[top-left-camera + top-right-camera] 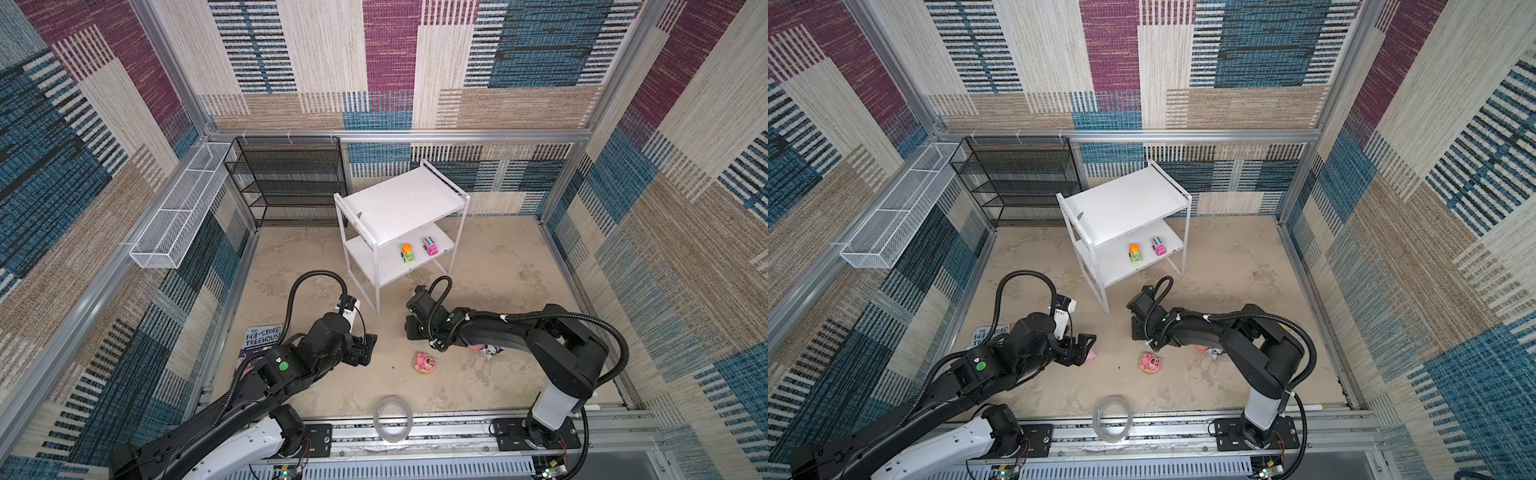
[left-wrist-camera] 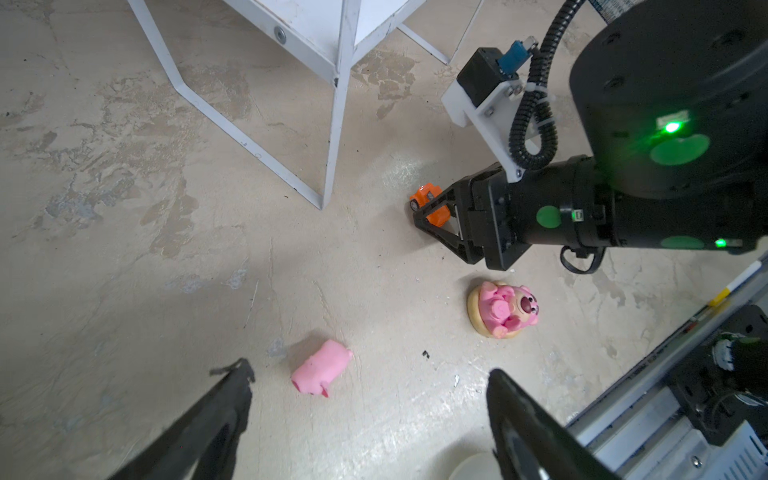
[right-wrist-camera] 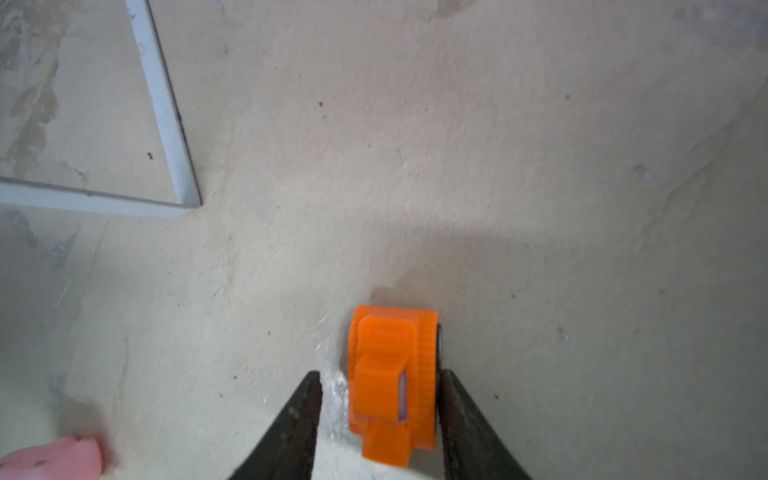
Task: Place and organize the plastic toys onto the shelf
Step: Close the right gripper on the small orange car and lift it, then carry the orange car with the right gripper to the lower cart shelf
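The white shelf (image 1: 399, 199) (image 1: 1125, 199) stands at the back. On its lower board sit a green-orange car (image 1: 407, 252) (image 1: 1135, 253) and a pink multicolour car (image 1: 430, 246) (image 1: 1158, 246). An orange car (image 3: 392, 382) (image 2: 428, 203) lies on the floor between the fingers of my right gripper (image 3: 380, 373) (image 1: 411, 328). One finger touches the car and a gap shows at the other. My left gripper (image 2: 370, 370) (image 1: 368, 351) hangs open above a pink pig (image 2: 321, 368). A pink bear (image 1: 424, 363) (image 2: 505, 309) lies between the arms. A black-white figure (image 1: 490, 351) peeks from under the right arm.
A black mesh rack (image 1: 291, 183) and a white wire basket (image 1: 178, 208) line the back left. A book (image 1: 262, 336) lies under the left arm. A clear ring (image 1: 392, 417) rests at the front rail. The shelf's foot bar (image 3: 166, 124) lies close to the right gripper.
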{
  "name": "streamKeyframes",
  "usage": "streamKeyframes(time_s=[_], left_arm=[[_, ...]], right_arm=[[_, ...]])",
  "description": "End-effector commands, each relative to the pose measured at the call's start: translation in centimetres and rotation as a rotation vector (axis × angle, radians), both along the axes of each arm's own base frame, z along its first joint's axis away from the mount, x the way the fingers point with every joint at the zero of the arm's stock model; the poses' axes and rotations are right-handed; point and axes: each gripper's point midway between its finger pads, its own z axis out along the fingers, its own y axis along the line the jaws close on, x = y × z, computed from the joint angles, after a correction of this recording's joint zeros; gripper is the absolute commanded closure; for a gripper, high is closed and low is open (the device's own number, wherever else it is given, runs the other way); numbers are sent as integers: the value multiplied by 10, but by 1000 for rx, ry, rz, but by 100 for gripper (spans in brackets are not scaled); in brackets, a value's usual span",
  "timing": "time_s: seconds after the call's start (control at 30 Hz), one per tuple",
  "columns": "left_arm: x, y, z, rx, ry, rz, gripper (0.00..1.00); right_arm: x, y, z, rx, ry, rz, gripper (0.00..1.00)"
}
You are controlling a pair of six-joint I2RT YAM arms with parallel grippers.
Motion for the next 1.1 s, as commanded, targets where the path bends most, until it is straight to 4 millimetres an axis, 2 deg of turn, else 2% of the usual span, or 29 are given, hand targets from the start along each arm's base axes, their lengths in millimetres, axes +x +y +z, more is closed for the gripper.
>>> streamKeyframes(time_s=[0.0, 0.23, 0.63, 0.77, 0.9, 1.07], left_arm=[[3, -3, 2, -6, -15, -9, 10], [3, -2, 2, -7, -15, -4, 10], [4, -2, -1, 1, -1, 0, 10], [5, -2, -2, 4, 1, 0, 10], [4, -2, -2, 4, 3, 0, 10], [6, -1, 0, 4, -6, 2, 10]], right_arm=[[-6, -14, -13, -87, 18, -14, 54], [-11, -20, -15, -124, -4, -1, 60], [-18, -18, -15, -108, -29, 39, 60], [-19, -19, -15, -112, -33, 46, 68], [-18, -17, -2, -94, -77, 67, 72], [-18, -16, 31, -52, -172, 137, 73]])
